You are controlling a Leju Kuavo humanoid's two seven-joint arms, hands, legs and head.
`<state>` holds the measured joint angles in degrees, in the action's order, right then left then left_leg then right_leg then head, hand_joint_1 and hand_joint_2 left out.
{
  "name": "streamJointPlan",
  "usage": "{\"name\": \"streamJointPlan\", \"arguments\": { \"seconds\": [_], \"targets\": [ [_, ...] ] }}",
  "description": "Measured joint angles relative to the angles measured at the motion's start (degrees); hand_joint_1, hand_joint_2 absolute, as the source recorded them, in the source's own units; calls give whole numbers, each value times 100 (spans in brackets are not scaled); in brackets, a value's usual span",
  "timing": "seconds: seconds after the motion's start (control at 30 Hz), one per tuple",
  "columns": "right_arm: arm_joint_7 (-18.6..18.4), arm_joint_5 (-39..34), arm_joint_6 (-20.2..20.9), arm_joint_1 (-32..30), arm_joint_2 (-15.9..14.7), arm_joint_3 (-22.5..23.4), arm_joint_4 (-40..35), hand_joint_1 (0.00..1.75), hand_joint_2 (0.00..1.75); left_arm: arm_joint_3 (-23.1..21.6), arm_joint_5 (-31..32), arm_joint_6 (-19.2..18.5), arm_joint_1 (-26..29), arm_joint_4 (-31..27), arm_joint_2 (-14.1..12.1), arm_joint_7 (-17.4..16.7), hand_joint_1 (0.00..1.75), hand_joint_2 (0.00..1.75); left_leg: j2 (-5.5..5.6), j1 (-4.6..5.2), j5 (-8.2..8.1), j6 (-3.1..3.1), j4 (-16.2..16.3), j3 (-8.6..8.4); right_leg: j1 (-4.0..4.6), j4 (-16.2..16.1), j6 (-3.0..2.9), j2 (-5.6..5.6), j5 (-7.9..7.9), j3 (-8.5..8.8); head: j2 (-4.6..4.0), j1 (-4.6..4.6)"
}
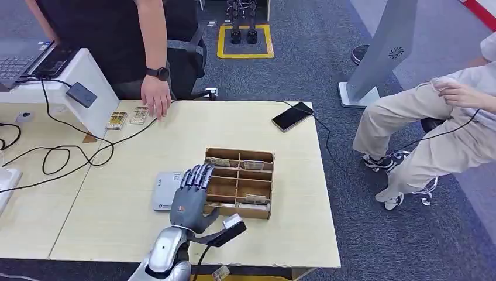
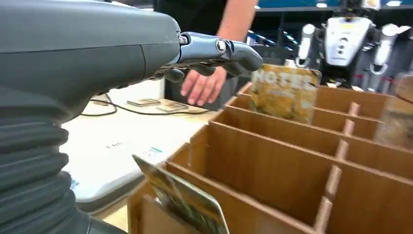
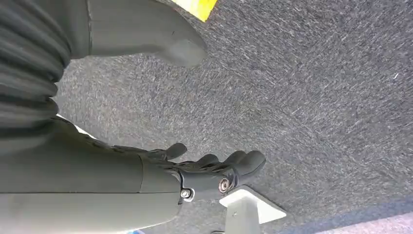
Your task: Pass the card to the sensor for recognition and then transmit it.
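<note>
Head view: left hand [image 1: 190, 199] beside slotted brown cardboard box [image 1: 257, 177].

My left hand [image 1: 192, 196] is matt dark-grey plastic, its wrist cover ribbed like rubber, and my forearm [image 1: 166, 252] is smooth, glossy silver metal. The divided box [image 1: 240, 182] looks like raw brown cardboard or thin wood, dull and unvarnished. The cards [image 2: 285, 91] in it are printed paper with a slight sheen. The table [image 1: 175, 140] is pale, smooth laminate. Under my right hand [image 3: 214, 170] the carpet [image 3: 316, 87] is rough grey pile.
</note>
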<state>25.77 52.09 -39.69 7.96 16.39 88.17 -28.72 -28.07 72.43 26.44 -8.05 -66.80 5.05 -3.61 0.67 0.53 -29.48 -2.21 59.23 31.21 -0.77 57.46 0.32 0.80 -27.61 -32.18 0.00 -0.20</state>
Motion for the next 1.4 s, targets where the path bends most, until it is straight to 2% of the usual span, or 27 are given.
{"name": "streamJointPlan", "arguments": {
  "seconds": [0.13, 0.2, 0.4, 0.7, 0.73, 0.8, 0.93, 1.03, 1.23, 1.27, 1.3, 1.33, 1.4],
  "targets": [
    [0, -7, 0, 1, 0, 0, -5, 0, 175, 117, 13, 141, 19, 24, 38, 0, 175, 175, 0, 0, 0, 0, 0, 0, 0, 0, 0, 0, 0, 0, 0, 0],
    [-8, 9, 0, 1, 0, 0, -5, 0, 175, 184, 44, 355, 32, 24, 48, 28, 175, 175, 0, 0, 0, 0, 0, 0, 0, 0, 0, 0, 0, 0, 0, 2],
    [11, 20, 0, 2, 0, 0, -7, 0, 175, 318, -13, 687, 98, 26, 77, 321, 175, 175, 0, 0, 0, 0, 0, 1, 0, 0, 0, 0, 0, 0, 0, 0],
    [15, 22, 0, 3, 0, 0, -7, 0, 175, 327, -24, 705, 102, 26, 79, 370, 175, 175, 0, 0, 0, 0, 0, 1, 0, 0, 0, 0, 0, 0, 0, 0],
    [50, 39, 0, 3, 0, 0, -5, 0, 175, 340, -39, 714, 109, 26, 83, 515, 175, 175, 1, 0, 0, 0, 0, 1, 0, 0, 0, 0, 0, 0, 0, 0],
    [74, 79, 0, 3, -2, 0, 2, 0, 175, 340, -15, 694, 134, 26, 75, 739, 175, 175, 0, 0, 0, 0, 0, 1, 0, 0, 0, 0, 0, 0, 0, 0],
    [79, 92, 0, 4, -2, 0, 20, 0, 175, 340, -11, 679, 188, 48, 44, 796, 175, 175, 0, 0, 1, 0, 0, 0, 0, 0, 0, 0, 0, 0, 0, 0],
    [147, 89, 0, 4, -2, -2, 35, 0, 175, 340, -92, 558, 188, 66, 29, 1017, 175, 175, 0, 0, 1, 0, 0, 0, 0, 0, 0, 0, 0, 0, 0, 0],
    [262, 142, 0, 16, -22, -2, 105, 0, 175, 294, -317, -78, 134, 250, -6, 1432, 175, 175, 4, 0, 1, 0, 0, -3, 0, 0, 0, -7, 0, 6, 0, 0],
    [276, 144, 0, 24, -28, 0, 116, 0, 175, 274, -381, -176, 132, 311, -11, 1469, 161, 175, 3, 0, 1, 0, 0, -5, 0, 0, 0, -6, 0, 6, 0, 0],
    [280, 148, 0, 27, -33, -2, 131, 0, 175, 252, -422, -191, 132, 357, -15, 1493, 131, 175, 2, 0, 1, 0, 0, -5, 0, 0, 0, -6, 0, 6, 0, 0],
    [276, 153, 0, 25, -37, -2, 135, 0, 175, 241, -441, -183, 120, 380, -17, 1495, 94, 175, 2, 0, 1, 0, 0, -6, -1, 0, 0, -6, 1, 8, 0, 0],
    [245, 181, 0, 27, -39, 0, 140, 0, 175, 239, -470, -63, 116, 415, -17, 1462, 87, 175, 2, 1, 1, 0, 0, -9, -1, 0, 0, -6, 1, 11, 0, 0]
  ]
}}
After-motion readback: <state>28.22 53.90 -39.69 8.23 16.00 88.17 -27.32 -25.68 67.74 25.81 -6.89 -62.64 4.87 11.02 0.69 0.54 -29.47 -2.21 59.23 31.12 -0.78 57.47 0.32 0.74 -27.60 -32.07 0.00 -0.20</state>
